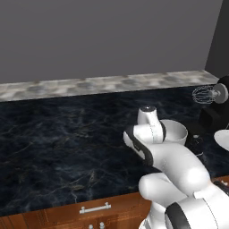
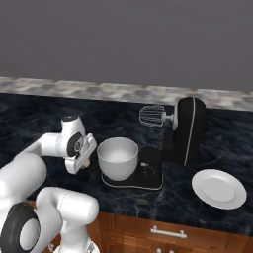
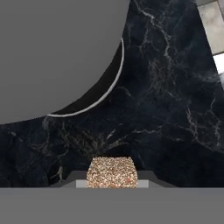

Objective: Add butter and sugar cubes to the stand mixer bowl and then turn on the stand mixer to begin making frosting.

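Stand mixer bowl point(image 2: 117, 157) sits on the mixer point(image 2: 185, 131) base, whisk point(image 2: 151, 116) tilted clear above it; in the hand view the rim lies at ten o'clock. Gripper point(image 2: 85, 163) is clamped on a speckled brown sugar cube point(image 3: 112, 172), just beside the bowl over bare counter point(image 2: 29, 118); judged risk: release short of the rim drops the cube outside; a low approach could knock the bowl.

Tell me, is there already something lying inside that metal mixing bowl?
No. In the right base view the stand mixer bowl shows only its bare pale inside, while the speckled brown cube sits between the jaws beside it.
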